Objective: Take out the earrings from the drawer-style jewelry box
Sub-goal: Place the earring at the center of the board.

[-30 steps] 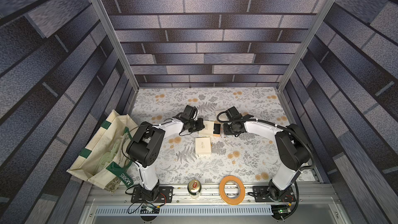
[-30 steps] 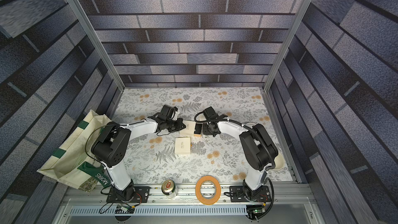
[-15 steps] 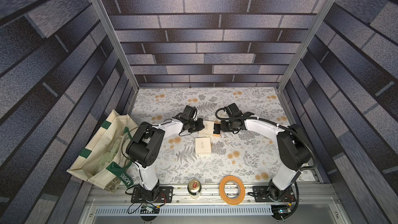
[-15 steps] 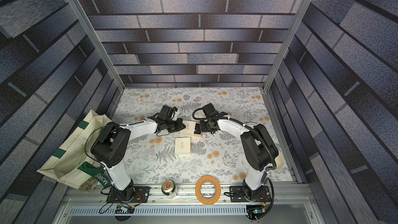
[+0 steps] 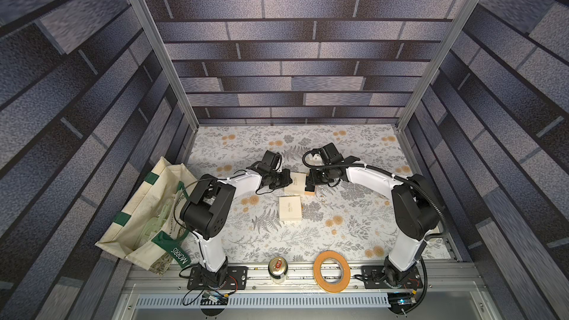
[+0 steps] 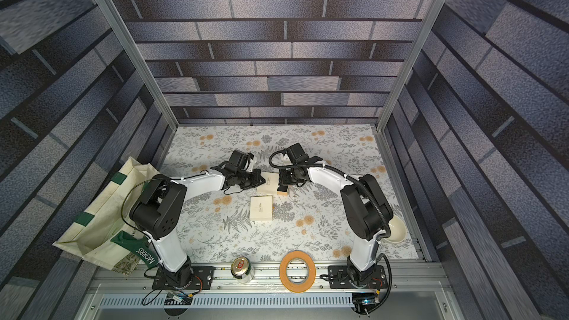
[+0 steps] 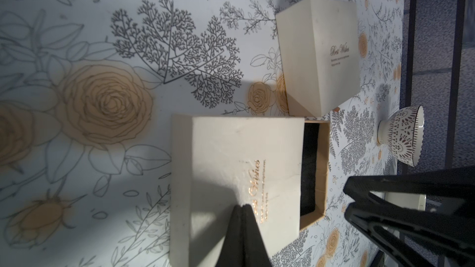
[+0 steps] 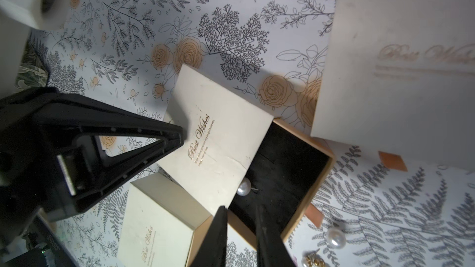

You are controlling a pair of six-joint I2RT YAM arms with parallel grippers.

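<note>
**Subject.** One pearl earring [image 8: 244,186] lies on the black lining of the drawer [image 8: 288,160], half tucked under the edge of the jewelry box's cream sleeve [image 8: 218,145]. Two loose earrings [image 8: 336,237] lie on the table [image 5: 271,235], just beside the drawer's orange pull tab [image 8: 314,215]. The task is judged partly done. What lies further under the sleeve is hidden.

**End effectors.** The right end effector [image 8: 240,209] has its fingers narrowly apart and empty, poised over the drawer's near wall, close to the earring. The left end effector [image 7: 243,205] has its fingers together, with the tip pressed on the sleeve top and nothing clamped.

**Step in hand (judgement).** The step is to pick the earring out of the drawer.
- Come in from the drawer's open side so that neither finger catches the sleeve edge.
- Straddle the pearl rather than the thin post.
- Close gently, since a round bead is likely to squirt out.
- Lift clear of the wall before moving sideways.
- The left press on the sleeve should hold the box against sliding.

**Writing.**
- "Best Wishes" appears in gold script on the sleeve and on a second cream box [image 7: 318,55] nearby. The small lines beneath it are illegible.
- "MORRIS" appears in white on the green strap of the tote bag [image 5: 144,217].
</note>
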